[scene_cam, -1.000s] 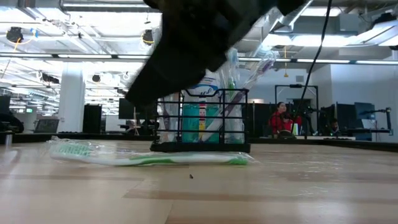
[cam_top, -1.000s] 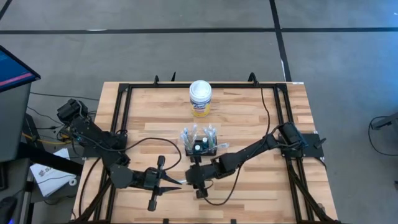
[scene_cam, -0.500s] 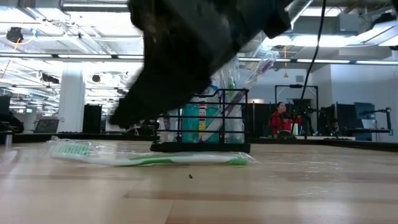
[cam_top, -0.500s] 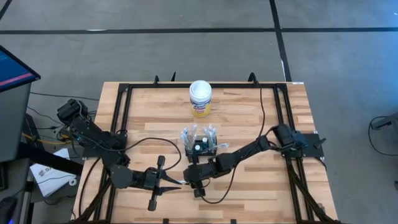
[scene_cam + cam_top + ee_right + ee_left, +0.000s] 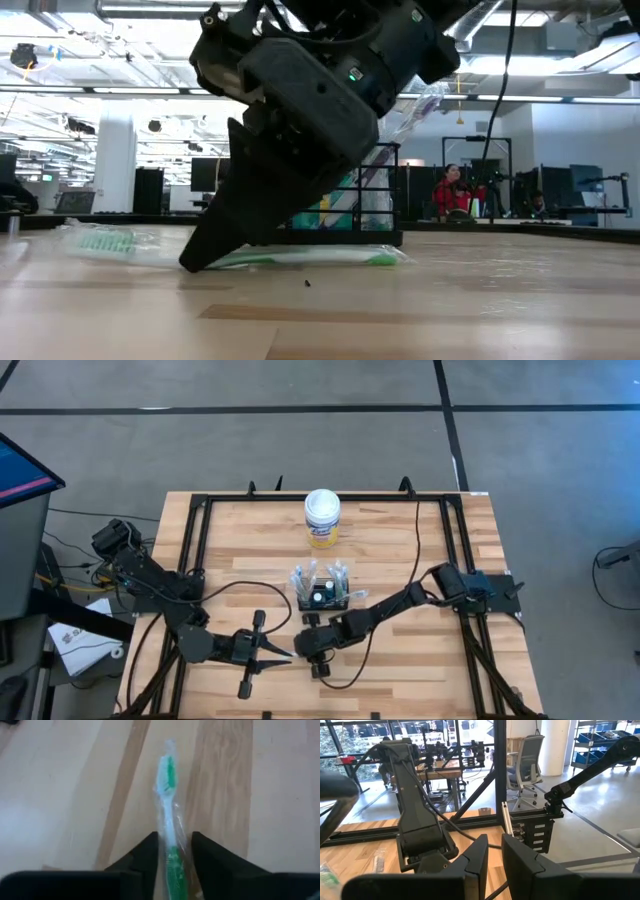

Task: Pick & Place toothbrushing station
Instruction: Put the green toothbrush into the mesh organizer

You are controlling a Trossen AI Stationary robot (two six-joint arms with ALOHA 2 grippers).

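Toothbrush [image 5: 168, 815] in its clear wrapper lies flat on the table [image 5: 400, 550], at the lower middle of the high view, just below the caddy [image 5: 321, 592]. The black wire caddy stands near the table's centre with brushes and tubes already upright in it, and a white-lidded canister [image 5: 322, 517] sits well apart from it toward the upper middle.

The right gripper [image 5: 173, 851] is down at the table over the toothbrush. In the right wrist view its two dark fingers stand one on each side of the wrapped handle with a narrow gap between them; whether they are already pressing on it I cannot tell. The brush's long axis runs straight away from the gripper, bristle end farthest off, so the fingers cross the handle squarely. In the low view the same gripper's tip comes down partway along the brush.

The left gripper [image 5: 285, 654] hovers high just to the left of that spot, fingers nearly together with only a thin slot between them and nothing in them. The right arm is plainly the nearer one, and the lift into the caddy looks like its job.
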